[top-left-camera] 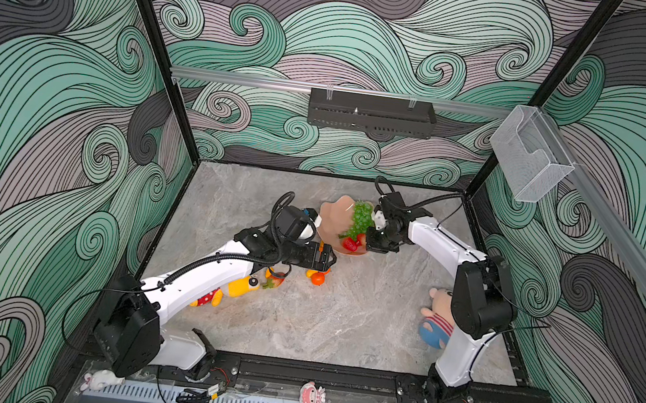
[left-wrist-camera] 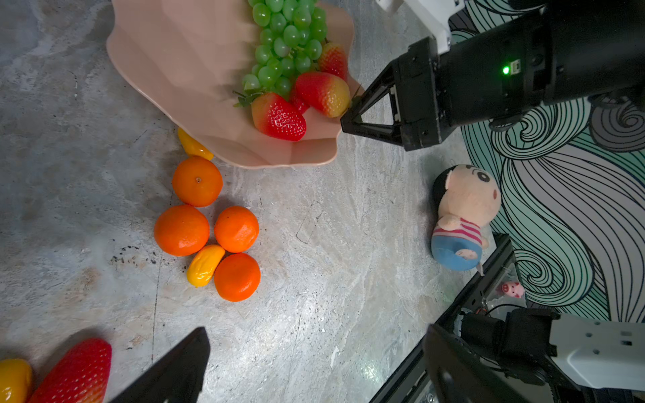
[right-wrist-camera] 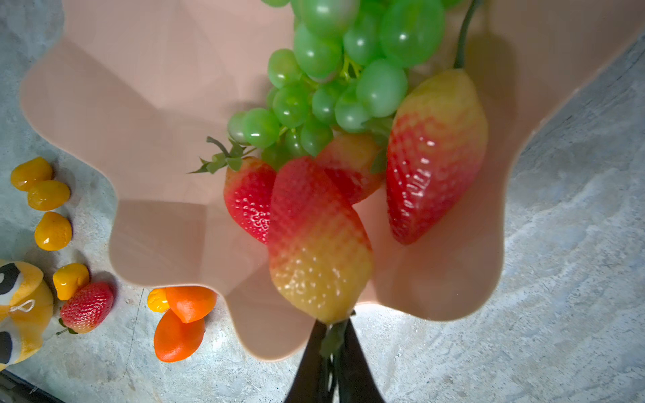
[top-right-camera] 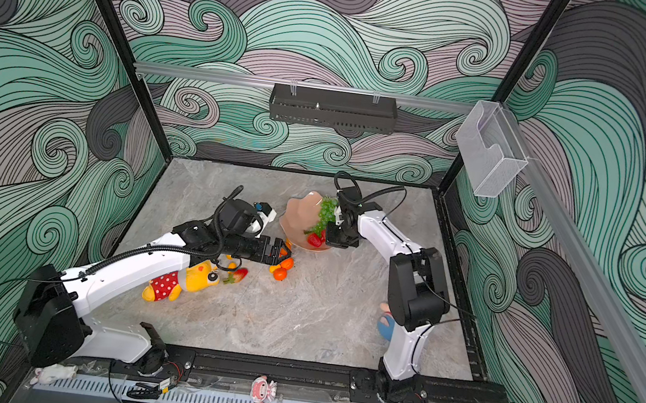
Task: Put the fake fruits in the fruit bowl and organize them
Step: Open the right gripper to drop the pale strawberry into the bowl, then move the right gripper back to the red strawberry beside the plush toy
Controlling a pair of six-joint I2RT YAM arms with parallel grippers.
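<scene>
On the grey, veined stone-look table point(left-wrist-camera: 349, 261), a shallow peach-pink plastic fruit bowl point(left-wrist-camera: 181, 69) with a wavy, shell-like rim. Inside the bowl, toward one side: a bunch of glossy green plastic grapes point(left-wrist-camera: 286, 38) and dimpled red strawberries fading to pale yellow. At the bowl's rim, the right claw point(right-wrist-camera: 333, 335), nipped almost closed on the leafy green top of one strawberry point(right-wrist-camera: 314, 244) within the bowl's edge. Just outside the bowl, on the table: four smooth, round orange tangerines point(left-wrist-camera: 181, 230) clustered with a small oval yellow kumquat point(left-wrist-camera: 204, 265). Near those, beside the bowl, the left claw point(top-left-camera: 327, 258), spread wide and empty.
</scene>
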